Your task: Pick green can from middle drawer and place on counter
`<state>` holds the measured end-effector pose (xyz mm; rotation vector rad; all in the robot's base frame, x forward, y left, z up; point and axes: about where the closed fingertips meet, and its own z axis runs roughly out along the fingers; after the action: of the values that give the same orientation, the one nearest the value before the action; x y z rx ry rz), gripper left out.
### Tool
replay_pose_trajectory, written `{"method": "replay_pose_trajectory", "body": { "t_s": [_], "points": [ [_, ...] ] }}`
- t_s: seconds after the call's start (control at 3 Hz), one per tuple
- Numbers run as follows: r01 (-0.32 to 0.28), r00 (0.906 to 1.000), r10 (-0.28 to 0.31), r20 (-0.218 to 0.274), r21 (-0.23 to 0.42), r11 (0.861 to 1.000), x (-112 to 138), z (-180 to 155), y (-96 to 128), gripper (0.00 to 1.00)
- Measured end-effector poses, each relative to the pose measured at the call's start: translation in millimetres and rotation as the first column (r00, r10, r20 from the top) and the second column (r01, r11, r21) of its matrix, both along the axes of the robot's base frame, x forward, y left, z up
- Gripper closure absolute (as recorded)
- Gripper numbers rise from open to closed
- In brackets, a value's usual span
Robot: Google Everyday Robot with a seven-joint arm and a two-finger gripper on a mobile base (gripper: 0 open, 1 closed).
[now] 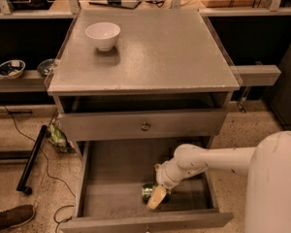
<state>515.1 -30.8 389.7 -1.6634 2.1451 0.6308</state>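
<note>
Nearest the camera, the middle drawer stands pulled fully out at the foot of the cabinet, its plank floor exposed. The green can lies on that floor, right of centre and close to the front wall. The white arm reaches in from the right and angles down, with the claw set against the can's right side and partly covering it. The claw is wide and not yet closed on the can. Judgement: the work is at the pick step, the can is not yet lifted, and placement is outstanding. The next move calls for a confirmed firm grip, then a straight lift clear of the drawer's front wall and of the closed drawer front overhanging behind. Further back, the desk offers bare surface at centre and right for the set-down. A white bowl stands at its far left and should be avoided.
</note>
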Motion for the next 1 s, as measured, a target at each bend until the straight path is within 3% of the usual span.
{"method": "replay_pose_trajectory", "body": {
  "t_s": [0.33, 1.0],
  "points": [
    [0.000, 1.0000, 0.000, 0.000, 0.000, 1.000, 0.0, 0.0, 0.0, 0.00],
    [0.000, 1.0000, 0.000, 0.000, 0.000, 1.000, -0.1, -0.1, 0.1, 0.42]
  ]
}}
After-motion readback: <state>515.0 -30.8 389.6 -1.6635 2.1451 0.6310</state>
